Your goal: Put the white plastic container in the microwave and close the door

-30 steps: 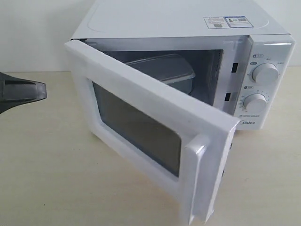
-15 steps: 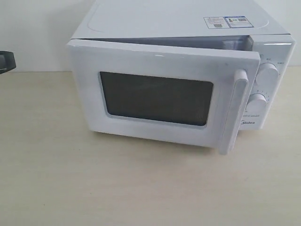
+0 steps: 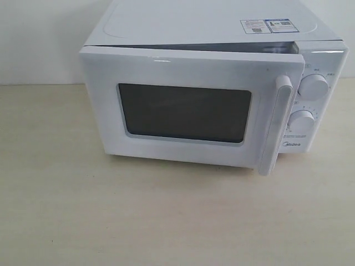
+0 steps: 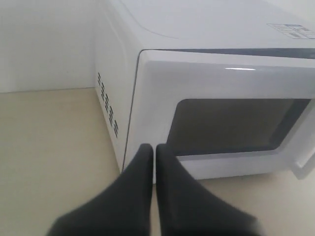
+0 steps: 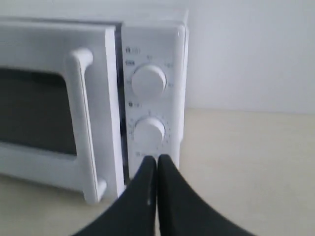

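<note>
The white microwave (image 3: 211, 22) stands on the table, its two round knobs (image 3: 314, 86) at the right. Its door (image 3: 183, 72) with the dark window (image 3: 184, 113) and white bar handle (image 3: 275, 124) is swung almost against the body, with a thin gap along the top and handle side. The white plastic container is hidden behind the door. My left gripper (image 4: 153, 148) is shut and empty, a little in front of the door's hinge-side corner (image 4: 140, 98). My right gripper (image 5: 157, 159) is shut and empty, in front of the knob panel (image 5: 150, 98). Neither gripper shows in the exterior view.
A pale wooden table (image 3: 83, 210) spreads in front of and to both sides of the microwave. A white wall (image 3: 39, 39) stands behind. Vent slots (image 4: 109, 110) line the microwave's left side.
The door has swung from wide open to nearly shut, hiding the container. The left gripper has drawn back out of the exterior view on the left.
</note>
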You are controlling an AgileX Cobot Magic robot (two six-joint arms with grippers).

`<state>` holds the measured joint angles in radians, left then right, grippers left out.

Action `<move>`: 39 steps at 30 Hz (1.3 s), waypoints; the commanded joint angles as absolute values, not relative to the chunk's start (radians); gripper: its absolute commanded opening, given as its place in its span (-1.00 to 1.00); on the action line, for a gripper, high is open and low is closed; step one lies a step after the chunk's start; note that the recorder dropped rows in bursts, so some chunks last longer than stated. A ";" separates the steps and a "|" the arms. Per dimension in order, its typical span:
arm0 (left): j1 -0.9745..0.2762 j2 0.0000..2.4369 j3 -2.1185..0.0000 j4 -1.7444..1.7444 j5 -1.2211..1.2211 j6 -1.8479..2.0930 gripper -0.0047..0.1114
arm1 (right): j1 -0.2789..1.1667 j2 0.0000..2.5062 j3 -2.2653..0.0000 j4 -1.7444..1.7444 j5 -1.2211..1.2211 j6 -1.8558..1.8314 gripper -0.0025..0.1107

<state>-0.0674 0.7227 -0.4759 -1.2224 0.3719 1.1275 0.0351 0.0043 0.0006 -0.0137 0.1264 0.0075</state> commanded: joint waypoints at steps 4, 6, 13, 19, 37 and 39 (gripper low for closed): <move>-0.069 0.634 -0.425 -1.222 0.282 1.122 -0.84 | 0.031 0.000 -0.008 0.017 -0.233 0.046 -0.96; -0.069 0.618 -0.414 -1.222 0.264 1.122 -0.84 | 0.031 0.005 -0.081 0.000 -0.145 0.044 -0.96; -0.069 0.613 -0.410 -1.222 0.261 1.122 -0.84 | 0.031 0.301 -0.343 -0.008 0.103 0.042 -0.96; -0.069 0.613 -0.410 -1.222 0.261 1.122 -0.84 | 0.031 0.481 -0.410 -0.006 -0.009 0.046 -0.96; -0.069 0.612 -0.410 -1.222 0.259 1.122 -0.84 | 0.515 0.926 -0.646 -0.252 -0.015 0.220 -0.96; -0.069 0.612 -0.410 -1.222 0.259 1.122 -0.84 | 0.553 1.000 -0.648 -0.252 -0.015 0.220 -0.96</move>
